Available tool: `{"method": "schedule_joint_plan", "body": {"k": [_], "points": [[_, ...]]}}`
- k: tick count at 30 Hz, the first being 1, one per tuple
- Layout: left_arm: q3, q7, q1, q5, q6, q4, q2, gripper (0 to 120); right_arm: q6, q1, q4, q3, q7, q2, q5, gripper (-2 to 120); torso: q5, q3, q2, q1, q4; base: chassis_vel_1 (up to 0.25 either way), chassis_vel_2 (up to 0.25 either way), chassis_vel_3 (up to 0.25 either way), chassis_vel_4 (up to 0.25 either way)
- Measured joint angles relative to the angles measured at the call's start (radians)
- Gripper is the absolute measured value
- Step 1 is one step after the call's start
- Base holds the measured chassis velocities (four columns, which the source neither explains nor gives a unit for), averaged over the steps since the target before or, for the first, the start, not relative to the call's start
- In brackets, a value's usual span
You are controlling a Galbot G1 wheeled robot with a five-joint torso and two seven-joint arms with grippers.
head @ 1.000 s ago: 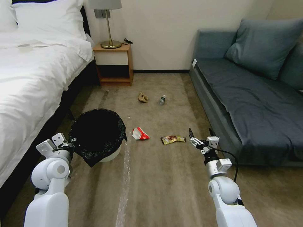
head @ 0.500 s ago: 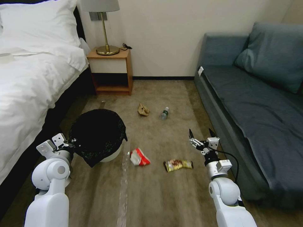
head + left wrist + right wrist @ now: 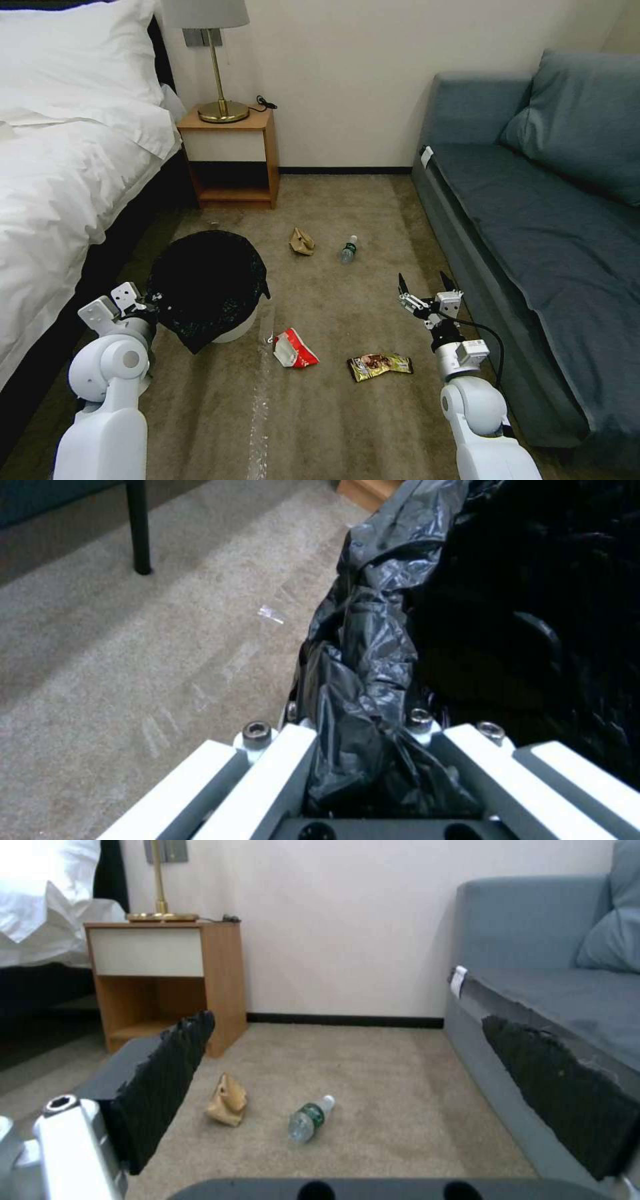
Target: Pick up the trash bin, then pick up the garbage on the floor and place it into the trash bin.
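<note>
Trash bin (image 3: 212,293): small, round, white, black bag liner (image 3: 373,690) draped over rim; held off the floor beside the bed (image 3: 60,187)
Left gripper (image 3: 148,305): clamped on bin rim through the liner folds, seen up close from the left wrist
Bin handling: likely light and stiff, liner slick and loose; firmer hold on the rim than on bag alone
Right gripper (image 3: 423,287): fingers spread wide, empty, raised above carpet (image 3: 333,413) near the sofa (image 3: 533,220)
Carton (image 3: 295,349): red and white, on carpet to the right of the bin; probably crushable, best pinched across a flat side
Wrapper (image 3: 380,365): gold-brown, flat, thin, likely slippery; nearest the right gripper
Paper wad (image 3: 301,241), bottle (image 3: 347,249): farther off, near nightstand (image 3: 230,157); bottle on its side, apt to roll
</note>
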Motion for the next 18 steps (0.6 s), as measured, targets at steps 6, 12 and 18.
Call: {"method": "schedule_joint_plan", "body": {"k": [6,12,18], "points": [[-0.001,0.0,0.012,-0.002,0.0,-0.011,0.001,3,0.004,0.019,-0.01,-0.023,0.011,-0.037,-0.061,100,0.0,0.0,0.0,0.0,-0.0002,0.0,0.0,0.0,0.0],[-0.008,0.001,0.01,-0.002,0.001,-0.014,0.002,3,-0.024,0.063,-0.074,-0.063,-0.006,-0.096,-0.136,100,0.0,0.0,0.0,0.0,-0.0001,0.0,0.0,0.0,0.0],[-0.013,0.008,-0.001,0.001,0.001,0.0,0.009,3,-0.033,0.101,-0.179,-0.101,-0.098,-0.154,-0.29,100,0.0003,0.0,0.0,0.0,0.0,0.0,0.0,0.0,0.0]]}}
